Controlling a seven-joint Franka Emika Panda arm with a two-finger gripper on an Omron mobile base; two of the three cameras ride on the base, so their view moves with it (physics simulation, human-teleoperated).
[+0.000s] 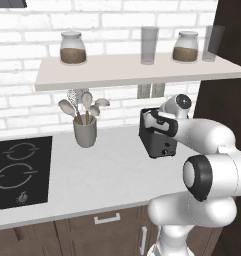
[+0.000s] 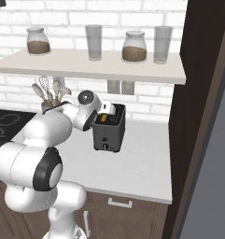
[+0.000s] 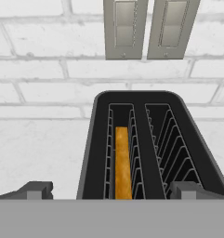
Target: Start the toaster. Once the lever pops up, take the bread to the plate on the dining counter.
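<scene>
Two wire-lined slots; golden bread (image 3: pixel 123 162) fills one.

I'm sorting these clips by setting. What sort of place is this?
A simulated home kitchen, by the look of it: a black hob set in a pale worktop, a dark toaster holding a bread slice, and a utensil crock below a shelf of jars on a white brick wall.

- We saw the toaster (image 1: pixel 159 137), a small boxy dark grey one with two slots, standing upright on the pale worktop near the white brick wall; a tiny pale knob sat low on its narrow end face.
- We saw the bread (image 3: pixel 123 162), a golden-brown slice, standing on edge in the toaster's left slot as the hand view showed it; the right slot held only its wire guides.
</scene>
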